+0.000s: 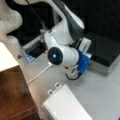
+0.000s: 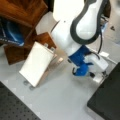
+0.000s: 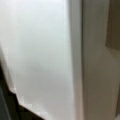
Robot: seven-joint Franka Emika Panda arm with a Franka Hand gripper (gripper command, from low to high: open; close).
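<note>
Front views: tool (image 2: 82, 71) low over table (image 2: 62, 97) (black box near).

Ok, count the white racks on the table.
1. The white rack lies flat on the grey table, at a front view's bottom, beside the wooden shelf. It shows in both front views. The arm could hide others.

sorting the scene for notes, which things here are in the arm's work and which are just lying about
In hand:
- gripper, low over the table, holding nothing that shows
- black box, nearest to it

Lying about:
- wooden shelf
- white rack
- white cable
- black mat
</note>
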